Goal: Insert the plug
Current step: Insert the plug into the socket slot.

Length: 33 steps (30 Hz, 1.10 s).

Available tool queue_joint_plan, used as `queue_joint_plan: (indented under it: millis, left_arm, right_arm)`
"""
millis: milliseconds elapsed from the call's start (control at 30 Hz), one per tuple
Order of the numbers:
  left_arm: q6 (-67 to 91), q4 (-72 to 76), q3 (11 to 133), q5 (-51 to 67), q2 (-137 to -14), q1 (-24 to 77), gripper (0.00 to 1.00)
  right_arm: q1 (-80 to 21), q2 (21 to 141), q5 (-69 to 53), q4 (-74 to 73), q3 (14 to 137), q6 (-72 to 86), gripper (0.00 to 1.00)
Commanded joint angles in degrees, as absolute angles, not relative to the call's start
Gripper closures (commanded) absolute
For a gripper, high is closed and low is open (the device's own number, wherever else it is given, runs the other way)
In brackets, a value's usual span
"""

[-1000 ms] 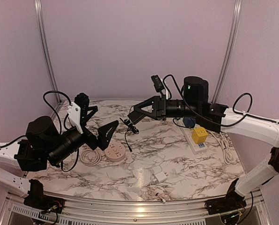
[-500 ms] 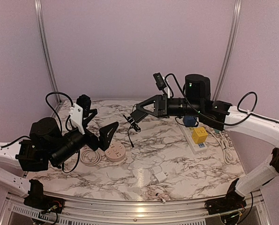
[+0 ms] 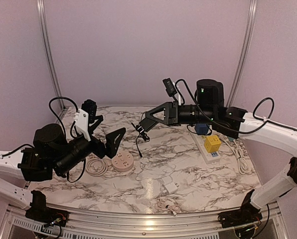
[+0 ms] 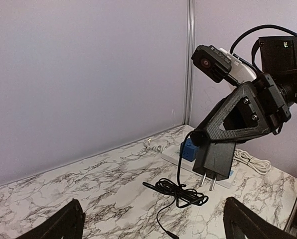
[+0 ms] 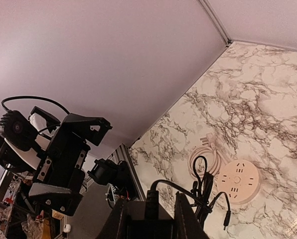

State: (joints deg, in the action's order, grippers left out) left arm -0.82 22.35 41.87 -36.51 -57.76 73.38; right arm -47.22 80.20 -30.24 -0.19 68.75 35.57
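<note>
The right gripper (image 3: 148, 121) is clamped on a black boxy plug (image 4: 217, 156), held in mid-air at centre frame with its two metal prongs pointing down and a thin cable (image 4: 181, 191) dangling. The left gripper (image 3: 107, 127) has its jaws wide apart, above a round pink socket (image 3: 122, 162). Glossy marble-patterned tabletop (image 3: 188, 174); plain lilac walls (image 3: 138, 45).

— Where is the black plug (image 4: 217, 157)?
— Held aloft over the tabletop's (image 3: 188, 174) far middle, two prongs down, its cord (image 4: 181, 191) dangling tangled.
— The round pink socket (image 3: 122, 162)?
— Flat left of centre, face up.
</note>
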Motion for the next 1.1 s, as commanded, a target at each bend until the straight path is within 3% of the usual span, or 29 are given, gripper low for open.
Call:
queue_joint_plan:
  millis: [0,1067]
  left_arm:
    - [-0.44,23.16,42.66,-36.2,-58.51,72.52,0.01]
    - [2.6,24.08,40.88,-35.33,-58.99,71.55,0.01]
  right_arm:
    - [-46.59,78.0,-29.4,-1.51,71.79,34.45,1.0]
    - [-46.29,76.99,-28.95,-1.73,70.58,34.28,1.0]
